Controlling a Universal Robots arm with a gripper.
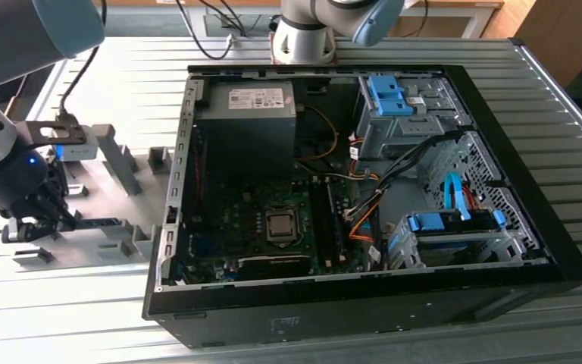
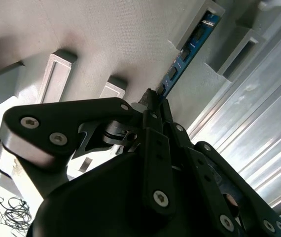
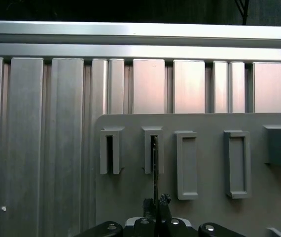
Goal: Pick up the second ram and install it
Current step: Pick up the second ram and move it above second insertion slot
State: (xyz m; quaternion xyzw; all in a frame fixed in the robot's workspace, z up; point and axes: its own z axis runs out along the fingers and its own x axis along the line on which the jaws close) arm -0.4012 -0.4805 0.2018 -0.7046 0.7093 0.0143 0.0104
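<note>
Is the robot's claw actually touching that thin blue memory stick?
Touching. In the second wrist view the gripper pinches the near end of the second ram, with no gap showing between them.

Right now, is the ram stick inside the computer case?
No, the second ram sits in the grey fixture, its end held by the gripper.

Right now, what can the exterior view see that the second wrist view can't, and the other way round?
Exterior view: the open computer case with its motherboard inside. Second wrist view: the blue face and black chips of the second ram, with the fingers closed on its near end and its far end in a slot. Both: the grey fixture and the slatted table.
</note>
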